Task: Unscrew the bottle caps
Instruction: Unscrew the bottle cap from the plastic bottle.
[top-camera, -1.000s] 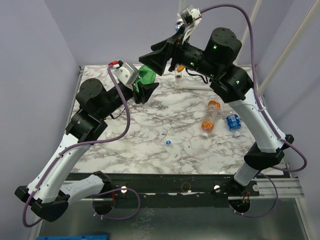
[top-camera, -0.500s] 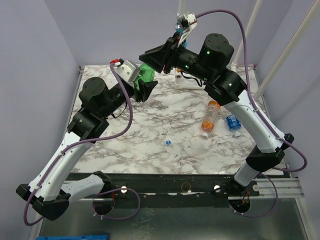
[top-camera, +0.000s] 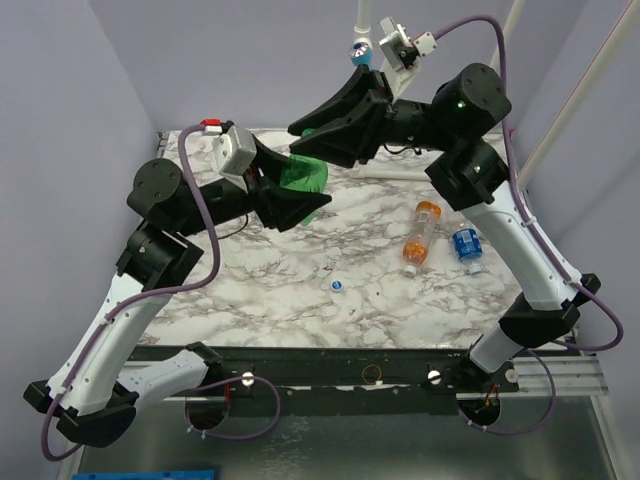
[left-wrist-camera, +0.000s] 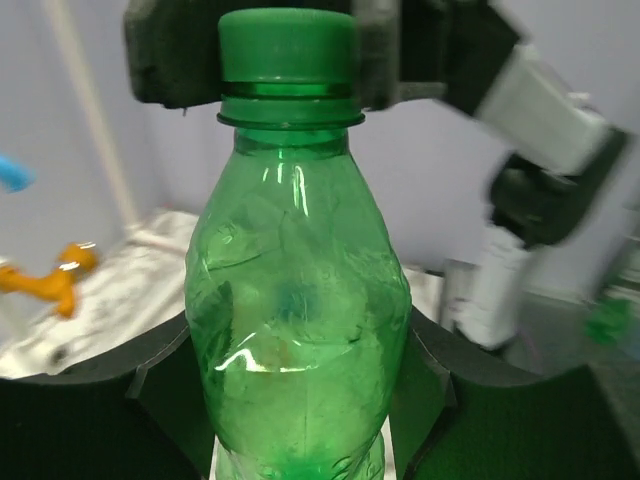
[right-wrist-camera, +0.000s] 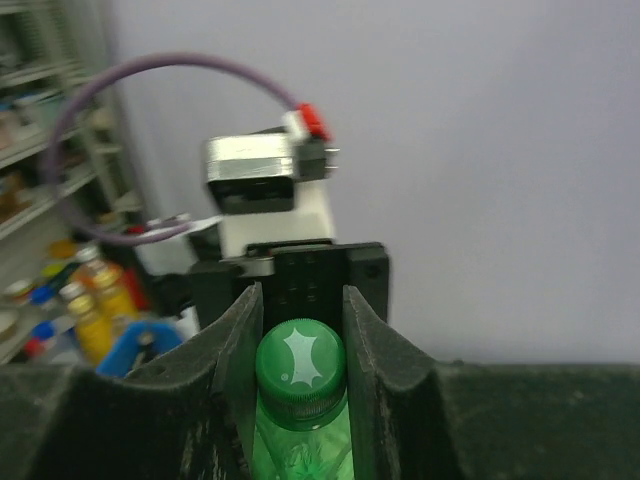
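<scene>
A green bottle (top-camera: 305, 174) hangs above the back left of the marble table (top-camera: 300, 300). My left gripper (top-camera: 288, 203) is shut on its body, and its dark fingers (left-wrist-camera: 425, 375) press both sides of the bottle (left-wrist-camera: 295, 320). The bottle's green cap (left-wrist-camera: 287, 45) sits on the neck. My right gripper (right-wrist-camera: 300, 345) is shut on that cap (right-wrist-camera: 300, 362), one finger (right-wrist-camera: 240, 350) against each side. In the top view the right gripper (top-camera: 303, 132) covers the cap. An orange bottle (top-camera: 420, 232) and a blue-labelled bottle (top-camera: 466, 245) lie at the right. A small loose cap (top-camera: 338, 286) lies mid-table.
White poles (top-camera: 560, 110) rise at the back right, and lilac walls close in the table on three sides. A blue fitting (top-camera: 360, 52) sits on a white pole at the back. An orange fitting (left-wrist-camera: 45, 285) shows at the left of the left wrist view.
The right gripper's jaws have closed on the green cap. Both arms have shifted, and the bottle is now held higher and nearer the table's middle.
</scene>
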